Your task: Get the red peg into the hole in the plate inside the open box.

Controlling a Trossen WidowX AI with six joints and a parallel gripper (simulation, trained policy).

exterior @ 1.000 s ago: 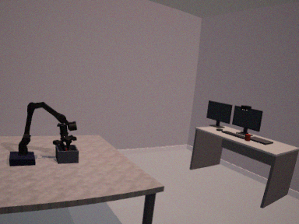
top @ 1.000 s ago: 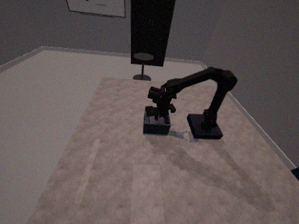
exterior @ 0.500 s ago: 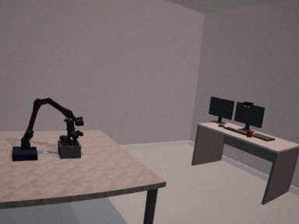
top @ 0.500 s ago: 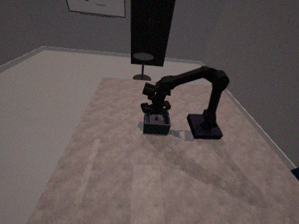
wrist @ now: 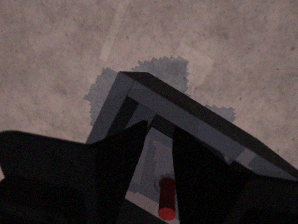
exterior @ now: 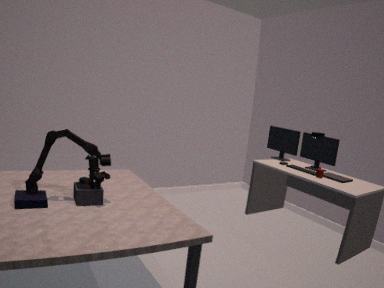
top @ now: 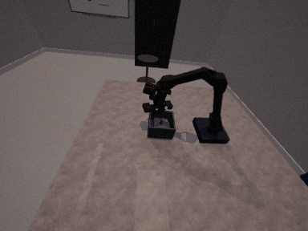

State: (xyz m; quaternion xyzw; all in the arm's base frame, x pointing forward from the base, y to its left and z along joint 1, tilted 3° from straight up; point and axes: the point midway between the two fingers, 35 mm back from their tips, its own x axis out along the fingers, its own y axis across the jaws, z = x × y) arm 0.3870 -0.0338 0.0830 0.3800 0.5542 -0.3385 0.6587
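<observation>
The red peg (top: 161, 120) (wrist: 167, 199) stands in the hole of the plate (wrist: 161, 156) at the bottom of the open box (top: 161, 133) (exterior: 89, 196). Part of the peg stands above the plate; how deep it sits cannot be told. My gripper (top: 161, 110) (wrist: 160, 128) is slightly open above the box. In the wrist view the peg shows past the fingertips, close to the right finger's edge, with a gap to the left finger. In the exterior view the box wall hides the peg.
The dark box walls (wrist: 192, 107) stand around the plate, close to the fingers. The arm's blue base (exterior: 31, 199) is beside the box on the table (top: 120, 180). A round stool (top: 147, 58) stands beyond the table, and a desk (exterior: 325, 182) with monitors is farther off.
</observation>
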